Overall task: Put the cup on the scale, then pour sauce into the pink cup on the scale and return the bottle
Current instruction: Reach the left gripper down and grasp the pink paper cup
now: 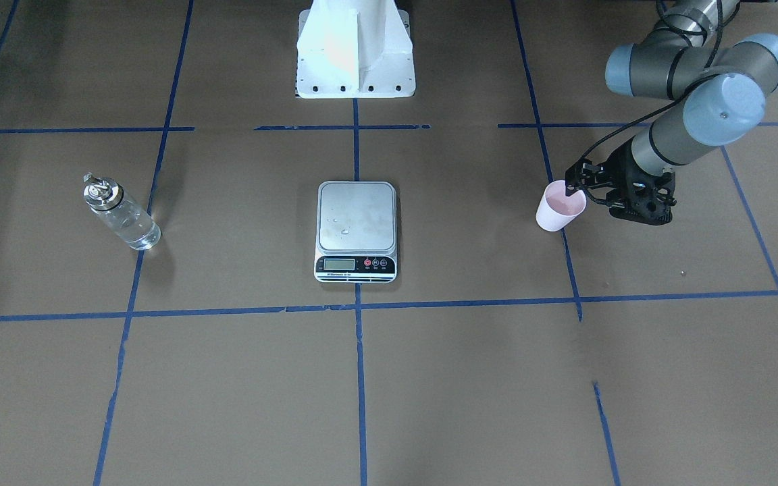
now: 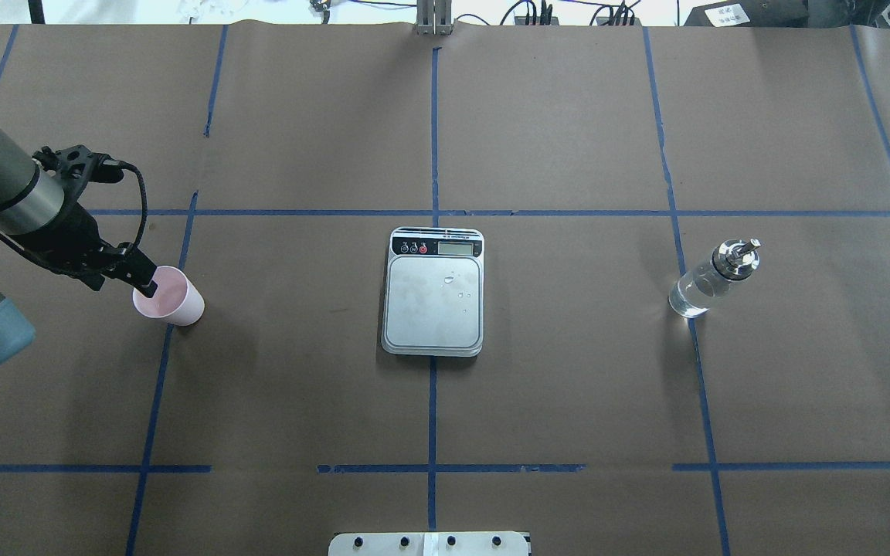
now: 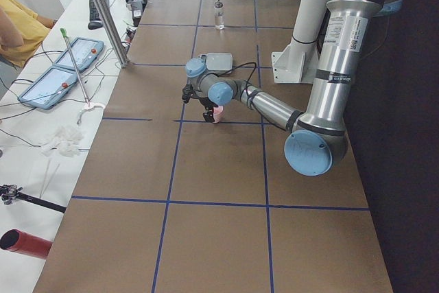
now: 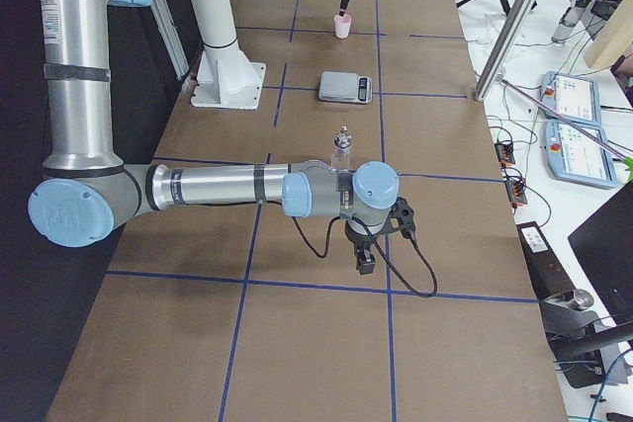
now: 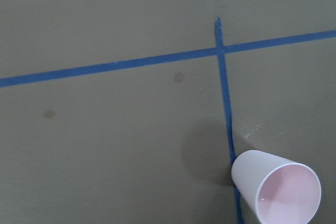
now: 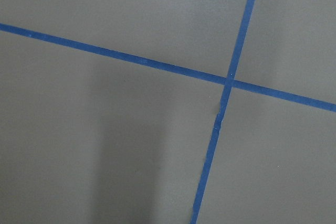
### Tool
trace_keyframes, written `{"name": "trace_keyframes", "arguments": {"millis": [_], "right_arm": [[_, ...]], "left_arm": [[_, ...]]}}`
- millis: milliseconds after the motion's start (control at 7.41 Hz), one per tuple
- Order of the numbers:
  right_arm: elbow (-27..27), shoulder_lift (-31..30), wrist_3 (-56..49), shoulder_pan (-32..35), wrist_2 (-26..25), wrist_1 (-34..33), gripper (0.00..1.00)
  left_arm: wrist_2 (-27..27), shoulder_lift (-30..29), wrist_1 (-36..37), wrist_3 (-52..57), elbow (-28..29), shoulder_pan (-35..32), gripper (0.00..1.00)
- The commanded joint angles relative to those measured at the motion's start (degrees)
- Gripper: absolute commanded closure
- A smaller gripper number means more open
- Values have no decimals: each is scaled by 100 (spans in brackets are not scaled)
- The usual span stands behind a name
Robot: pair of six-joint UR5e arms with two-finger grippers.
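Note:
The pale pink cup [image 2: 171, 303] stands upright on the table at my far left, also in the front view [image 1: 560, 208] and the left wrist view [image 5: 278, 190]. My left gripper [image 2: 148, 289] reaches down onto its rim, with the fingers still spread around the cup wall, one tip inside. The scale [image 2: 433, 297] lies at the table's middle with its platform bare [image 1: 356, 217]. The glass bottle [image 2: 711, 279] with clear sauce and a silver spout stands at my far right [image 1: 121, 212]. My right gripper [image 4: 364, 262] hangs over bare table, seen only from the side; I cannot tell its state.
Brown paper with blue tape lines covers the table [image 2: 568, 386]. The robot's white base [image 1: 355, 50] stands behind the scale. Operator gear lies on a side bench [image 3: 62, 80] beyond the table's far edge.

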Motion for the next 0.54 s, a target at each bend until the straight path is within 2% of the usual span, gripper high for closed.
{"name": "trace_keyframes", "arguments": {"millis": [0, 270, 405], "right_arm": [[-3, 0, 0, 0, 1, 0, 0], [-12, 0, -9, 0, -7, 0, 0], [-4, 0, -9, 0, -7, 0, 0]], "left_arm": [[0, -10, 0, -1, 75, 43, 47], [0, -88, 0, -2, 163, 43, 63], [0, -141, 9, -2, 233, 43, 76]]}}
